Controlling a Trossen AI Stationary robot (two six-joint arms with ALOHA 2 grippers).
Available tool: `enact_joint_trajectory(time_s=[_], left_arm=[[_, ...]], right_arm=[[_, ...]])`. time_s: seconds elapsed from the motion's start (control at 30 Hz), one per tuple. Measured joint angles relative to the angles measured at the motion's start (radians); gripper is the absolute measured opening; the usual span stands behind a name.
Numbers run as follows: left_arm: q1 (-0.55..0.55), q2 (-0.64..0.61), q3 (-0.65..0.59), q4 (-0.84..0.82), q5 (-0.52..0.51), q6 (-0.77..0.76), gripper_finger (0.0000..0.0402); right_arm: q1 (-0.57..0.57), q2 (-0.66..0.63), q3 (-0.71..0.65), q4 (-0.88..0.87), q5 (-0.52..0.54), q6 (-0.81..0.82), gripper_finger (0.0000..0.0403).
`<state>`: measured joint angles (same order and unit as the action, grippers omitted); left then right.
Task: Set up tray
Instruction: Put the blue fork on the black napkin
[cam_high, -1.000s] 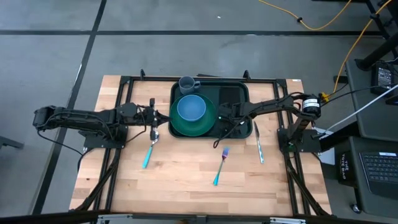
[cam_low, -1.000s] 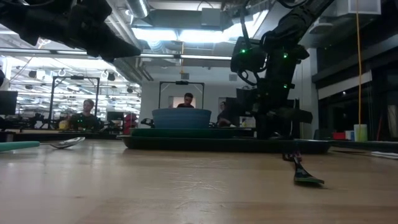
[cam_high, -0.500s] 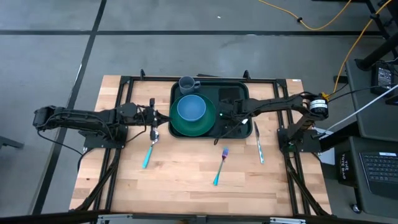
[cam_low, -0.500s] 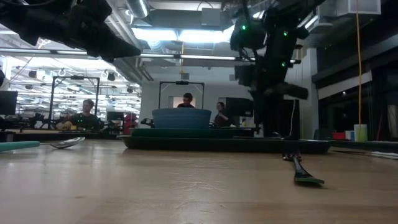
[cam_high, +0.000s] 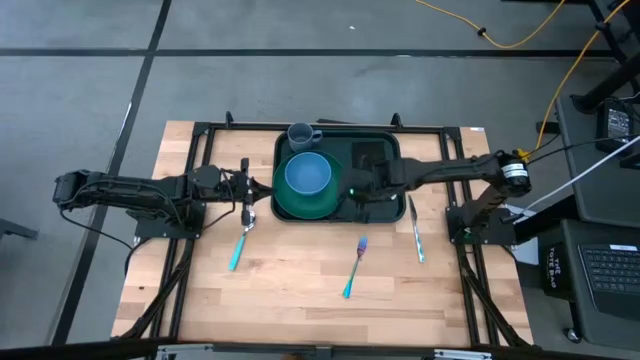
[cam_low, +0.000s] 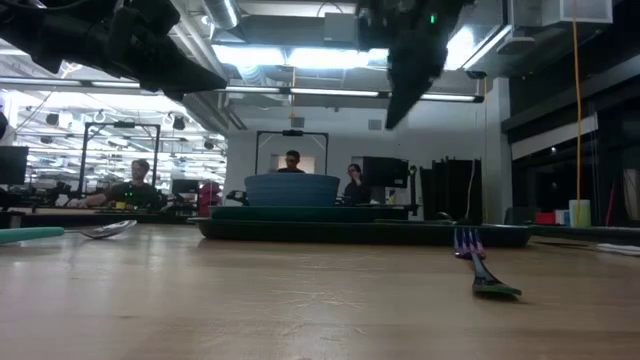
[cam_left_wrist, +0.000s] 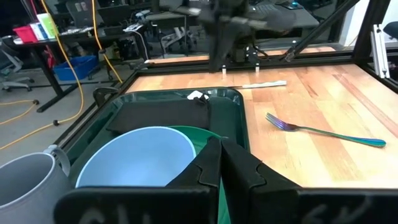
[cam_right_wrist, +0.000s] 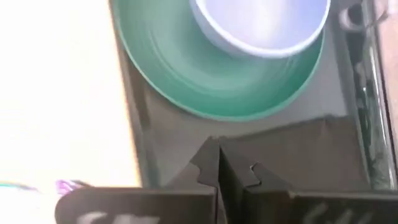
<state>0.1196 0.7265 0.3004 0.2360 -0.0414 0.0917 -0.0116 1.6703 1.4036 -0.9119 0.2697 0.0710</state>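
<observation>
The dark green tray (cam_high: 284, 149) lies at the table's far middle. On it lies a round green plate (cam_high: 318, 205) with a blue bowl (cam_high: 307, 173) standing in it. A grey mug (cam_high: 303, 135) stands at the tray's far edge, and a black napkin (cam_high: 372, 153) lies flat in its right part. My right gripper (cam_high: 356, 192) is shut with nothing in it. It hangs well above the tray's right half (cam_low: 393, 118) and points steeply down at the napkin (cam_right_wrist: 280, 149). My left gripper (cam_high: 248, 190) is shut and hovers left of the tray.
On the bare wood near the tray lie a teal-handled spoon (cam_high: 240, 242) on the left, a fork (cam_high: 355, 265) in the middle and a knife (cam_high: 415, 228) on the right. People sit at desks in the room beyond the table's far edge.
My right gripper has risen from just above the tray's right part to high over it. It has rolled about its own axis and stayed shut. The napkin and the other things have kept their places.
</observation>
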Motion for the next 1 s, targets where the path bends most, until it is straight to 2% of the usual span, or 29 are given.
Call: enact_joint_trajectory(time_s=[0.23,0.47,0.57,0.77,1.0], left_arm=[[0.0,0.0,0.0,0.005,0.007,-0.008,0.0003],[-0.016,-0.009,0.0,0.103,0.014,0.02,0.0002],[-0.021,-0.044,0.0,0.068,0.034,0.024,0.0002],[-0.022,-0.182,0.0,-0.135,0.044,0.014,0.0002],[-0.022,-0.31,0.0,-0.167,0.066,0.034,0.0001]], right_arm=[[0.185,0.0,0.013,-0.002,0.139,0.263,0.0002],[0.325,0.006,0.013,-0.007,0.157,0.523,0.0002],[0.372,0.018,0.012,-0.007,0.155,0.603,0.0002],[0.415,0.04,0.012,-0.01,0.15,0.716,0.0002],[0.414,0.047,0.011,-0.005,0.031,0.896,0.0002]])
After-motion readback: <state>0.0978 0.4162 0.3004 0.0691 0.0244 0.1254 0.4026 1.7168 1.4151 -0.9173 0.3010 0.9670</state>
